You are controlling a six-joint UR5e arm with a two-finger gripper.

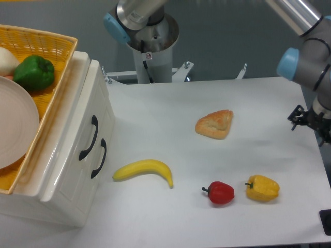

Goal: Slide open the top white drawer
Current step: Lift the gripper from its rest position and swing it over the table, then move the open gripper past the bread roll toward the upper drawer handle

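The top white drawer [94, 103] is the upper front of the cream cabinet at the left, and its curved black handle [89, 137] sits just above the lower front's matching handle [98, 158]. Both fronts lie flush with the cabinet. My arm comes in at the far right edge, where its dark wrist end [306, 117] hangs over the table, far from the cabinet. The fingers themselves do not show clearly there.
A yellow wicker basket [57, 46] on top of the cabinet holds a green pepper [34, 72] and a plate [18, 124]. On the table lie a banana [144, 170], a bread piece [214, 124], a red pepper [219, 192] and a yellow pepper [262, 188].
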